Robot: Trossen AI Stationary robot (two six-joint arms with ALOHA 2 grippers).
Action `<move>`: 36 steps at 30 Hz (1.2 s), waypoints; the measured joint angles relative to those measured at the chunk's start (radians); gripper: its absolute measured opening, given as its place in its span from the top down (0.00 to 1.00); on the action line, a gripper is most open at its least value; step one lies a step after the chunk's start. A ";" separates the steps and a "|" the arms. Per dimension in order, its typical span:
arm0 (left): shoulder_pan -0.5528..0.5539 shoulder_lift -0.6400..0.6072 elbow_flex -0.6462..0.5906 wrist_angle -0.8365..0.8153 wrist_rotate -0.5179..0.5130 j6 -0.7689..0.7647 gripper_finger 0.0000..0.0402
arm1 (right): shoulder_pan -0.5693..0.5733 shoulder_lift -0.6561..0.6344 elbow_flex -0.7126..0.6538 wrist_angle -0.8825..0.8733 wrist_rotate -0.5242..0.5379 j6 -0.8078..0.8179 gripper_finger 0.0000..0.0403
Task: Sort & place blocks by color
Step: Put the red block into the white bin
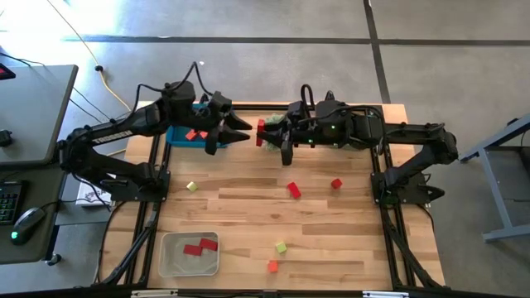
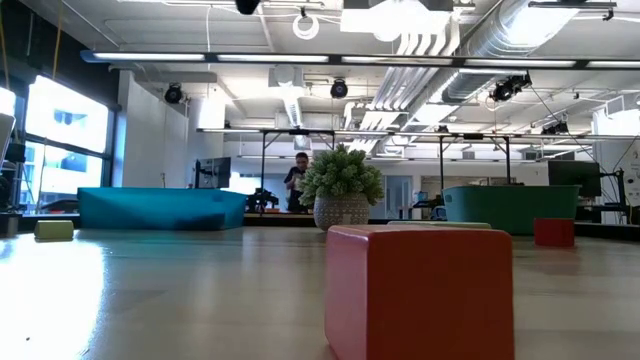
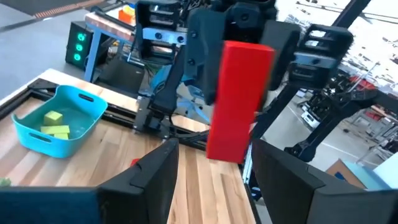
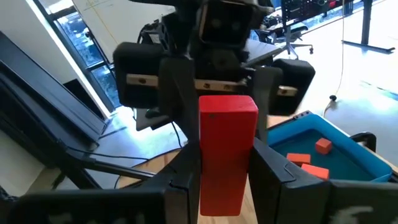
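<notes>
- At upper centre of the high view, the two hands meet above the far edge of the counter [image 1: 248,240]. The right hand [image 1: 267,132] is clenched on a red bar block [image 4: 227,152], held upright between its fingers. The left hand [image 1: 240,126] faces it with its fingers spread to either side of the block, not gripping, as the left wrist view shows.
- Judgement: this appears to be a transfer of the bar from the right arm to the left arm; the grasp by the left hand is not yet made.
- Sorted so far: the blue bin [image 1: 178,135] at upper left holds orange-red blocks [image 4: 308,163]; the light blue bin [image 3: 59,121] holds yellow-green blocks [image 3: 56,124]; the clear tray [image 1: 170,265] at lower left holds red blocks [image 1: 199,247].
- Remaining loose on the counter: two red blocks [image 1: 294,189], two yellow-green blocks [image 1: 281,247] and one orange-red block [image 1: 272,266].
- Judgement: the task is roughly half complete.
</notes>
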 joint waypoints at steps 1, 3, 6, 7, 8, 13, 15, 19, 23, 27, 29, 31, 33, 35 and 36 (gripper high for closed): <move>-0.003 0.012 0.000 0.012 0.000 0.000 0.53 | 0.000 0.000 0.000 0.000 0.000 0.000 0.81; -0.010 0.037 0.000 0.037 0.000 0.000 0.53 | 0.000 0.000 0.000 -0.002 0.000 0.001 0.81; -0.022 0.061 0.000 0.067 0.009 0.000 0.53 | 0.000 0.000 -0.001 -0.017 -0.002 0.004 0.81; -0.025 0.067 0.000 0.079 0.014 0.001 0.53 | 0.001 -0.001 -0.001 -0.019 -0.001 0.010 0.81; -0.026 0.072 0.000 0.087 0.016 0.003 0.53 | 0.001 -0.003 -0.001 -0.026 0.000 0.011 0.81; -0.026 0.084 0.000 0.113 0.016 0.004 0.53 | 0.000 -0.004 -0.001 -0.035 0.002 0.011 0.81; -0.026 0.085 0.000 0.122 0.014 0.008 0.53 | 0.000 -0.005 -0.001 -0.038 0.006 0.011 0.81; -0.024 0.079 0.000 0.102 0.015 0.042 0.53 | 0.001 -0.003 -0.001 -0.044 0.007 0.011 0.81; -0.015 0.077 0.000 0.098 0.068 0.058 0.53 | 0.002 0.001 -0.001 -0.052 0.004 0.012 0.81; -0.018 0.075 0.000 0.120 0.080 0.060 0.53 | -0.002 0.004 -0.003 -0.059 0.005 0.019 0.81; -0.020 0.075 0.000 0.123 0.092 0.070 0.53 | -0.005 0.004 -0.003 -0.059 0.005 0.019 0.81; -0.023 0.075 0.000 0.126 0.097 0.072 0.53 | -0.005 0.003 -0.003 -0.059 0.005 0.024 0.81; -0.023 0.075 0.000 0.129 0.099 0.072 0.53 | -0.005 0.003 -0.003 -0.053 0.004 0.030 0.81; -0.023 0.075 0.000 0.130 0.093 0.072 0.53 | -0.005 0.003 -0.003 -0.049 0.005 0.041 0.81; -0.023 0.075 0.000 0.130 0.085 0.072 0.53 | -0.006 0.003 -0.003 -0.048 0.008 0.051 0.81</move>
